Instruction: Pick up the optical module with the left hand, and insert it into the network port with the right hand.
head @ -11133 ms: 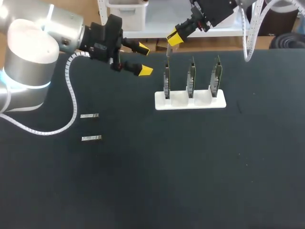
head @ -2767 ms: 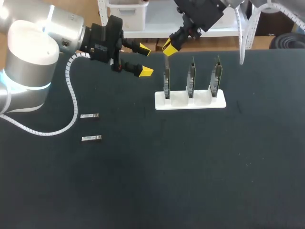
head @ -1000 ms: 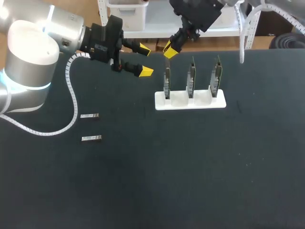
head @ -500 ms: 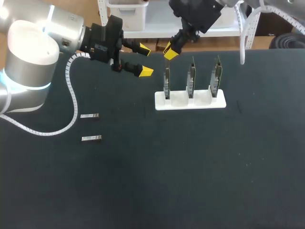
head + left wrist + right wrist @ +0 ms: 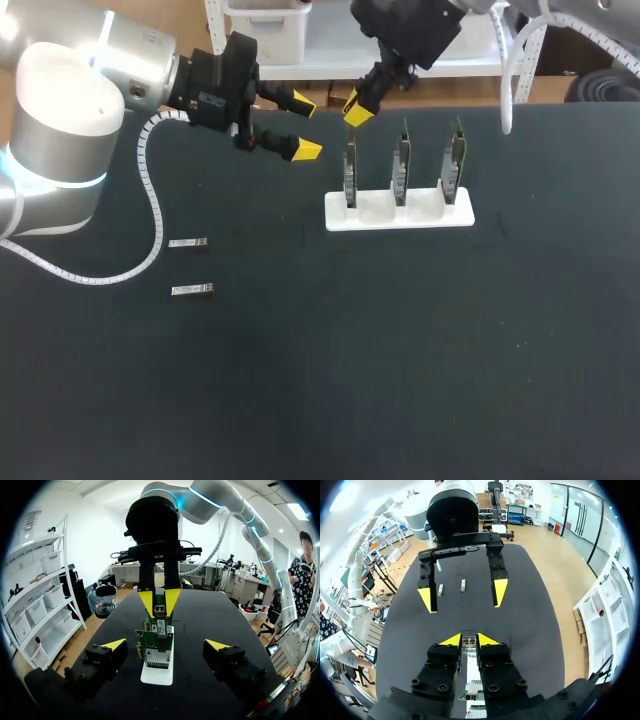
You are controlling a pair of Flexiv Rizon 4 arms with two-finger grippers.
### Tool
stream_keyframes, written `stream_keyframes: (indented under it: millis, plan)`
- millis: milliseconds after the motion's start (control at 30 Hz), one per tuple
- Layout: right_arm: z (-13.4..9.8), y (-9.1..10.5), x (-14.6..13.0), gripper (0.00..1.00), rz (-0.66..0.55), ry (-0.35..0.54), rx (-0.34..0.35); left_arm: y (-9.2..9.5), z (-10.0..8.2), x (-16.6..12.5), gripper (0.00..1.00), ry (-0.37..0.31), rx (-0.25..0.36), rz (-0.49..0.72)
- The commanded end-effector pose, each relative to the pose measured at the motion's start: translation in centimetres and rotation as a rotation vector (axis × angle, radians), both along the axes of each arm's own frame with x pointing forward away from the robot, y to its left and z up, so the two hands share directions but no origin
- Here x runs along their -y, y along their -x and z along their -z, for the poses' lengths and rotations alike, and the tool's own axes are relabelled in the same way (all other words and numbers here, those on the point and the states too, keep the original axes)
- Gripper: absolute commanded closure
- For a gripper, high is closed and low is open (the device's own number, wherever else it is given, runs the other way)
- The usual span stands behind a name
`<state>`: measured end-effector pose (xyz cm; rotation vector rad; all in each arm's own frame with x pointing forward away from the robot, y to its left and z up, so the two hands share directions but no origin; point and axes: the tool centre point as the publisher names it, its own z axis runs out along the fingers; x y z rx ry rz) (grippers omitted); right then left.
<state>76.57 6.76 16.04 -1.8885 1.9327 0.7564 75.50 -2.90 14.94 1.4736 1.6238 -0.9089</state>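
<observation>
**A skewed entry is the hazard now**

Head view: the left pincer [image 5: 303, 125] hangs over the far left of the table [image 5: 330, 380], fingers spread wide and holding nothing, just left of the white stand [image 5: 398, 213]. The right pincer [image 5: 358, 108] comes in from the far right. It sits directly above the leftmost card [image 5: 350, 172] of the three upright in the stand. What it carries is too thin to make out here. Two spare modules [image 5: 189, 243] lie toward the near left, well apart from the stand.

Left wrist view: seen down the row of cards, the right pincer's yellow tips are clamped from two sides on the optical module [image 5: 160, 611]. The module is upright, right over the card's top edge. Whether it already touches the card cannot be told, and the network port itself cannot be picked out.

Right wrist view: the module sits pinched between this pincer's own tips, with the cards beneath. The left pincer gapes ahead, empty.

Judged from this, the insertion is not yet seated. If the module comes down tilted or off to one side, it would likely jam at the port mouth. That could bend the thin card or rock the stand, which seems to rest loose on the table. Pushing against such a jam could make the module slip in the fingers. The left pincer is near, so a sideways correction risks a knock.
</observation>
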Motion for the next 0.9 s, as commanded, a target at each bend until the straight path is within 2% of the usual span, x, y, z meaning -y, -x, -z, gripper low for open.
stream_keyframes:
  millis: [33,800,833,867,900]
  plan:
    - [0.27,0.25,-0.05,1.00,0.003,0.006,-0.002,-0.07,-0.02,0.08,0.00,-0.003,-0.002,0.000]
    - [0.88,0.12,-0.12,1.00,0.004,0.038,-0.019,-0.07,-0.02,0.08,0.00,-0.003,-0.002,0.000]
    - [0.88,0.13,-0.11,0.94,0.004,0.038,-0.019,-0.07,-0.02,0.08,0.00,-0.003,-0.002,0.000]
    - [0.86,0.14,-0.10,0.64,0.006,0.034,-0.020,-0.07,-0.02,0.08,0.00,-0.003,-0.002,0.000]
    - [0.81,0.16,-0.09,0.00,0.007,0.029,-0.018,-0.07,-0.02,0.08,0.00,-0.003,-0.002,0.000]
